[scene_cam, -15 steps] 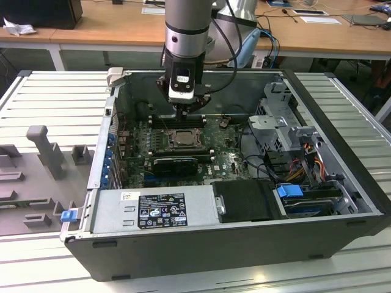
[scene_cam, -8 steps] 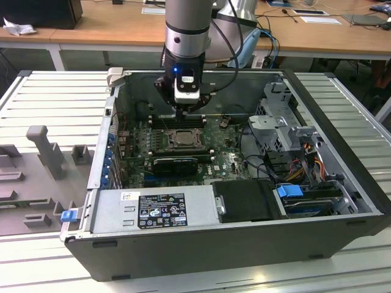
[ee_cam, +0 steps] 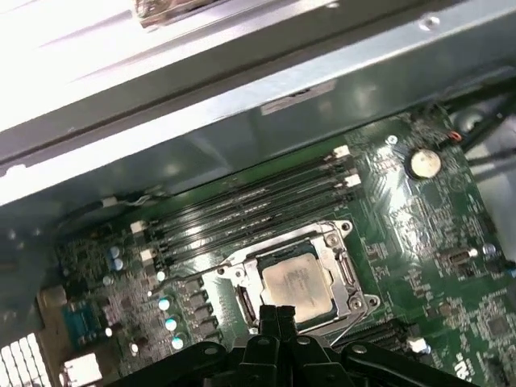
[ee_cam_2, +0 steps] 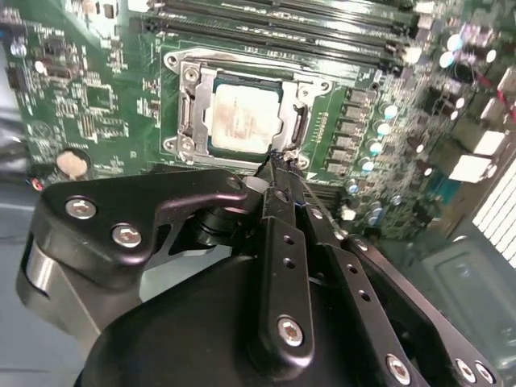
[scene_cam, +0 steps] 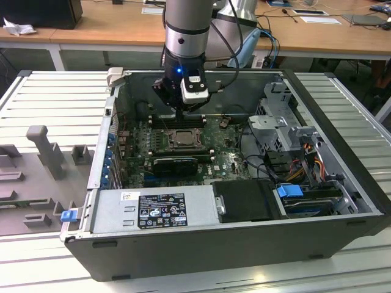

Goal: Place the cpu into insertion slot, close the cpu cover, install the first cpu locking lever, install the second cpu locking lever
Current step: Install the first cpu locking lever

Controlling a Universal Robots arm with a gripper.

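Gripper (ee_cam_2: 278,165) in the second wrist view: black metal fingers are pressing together, gripping nothing visible, tips hovering at the socket's corner. Matte beige cpu (ee_cam_2: 242,121) is lying flat in the insertion slot (ee_cam_2: 300,133), with the silvery cpu cover (ee_cam_2: 196,101) framing it. Beyond, in the first wrist view, ribbed memory slots (ee_cam: 250,214) are running toward the grey case wall (ee_cam: 242,113). Exterior view is giving the open case rim (scene_cam: 342,131).
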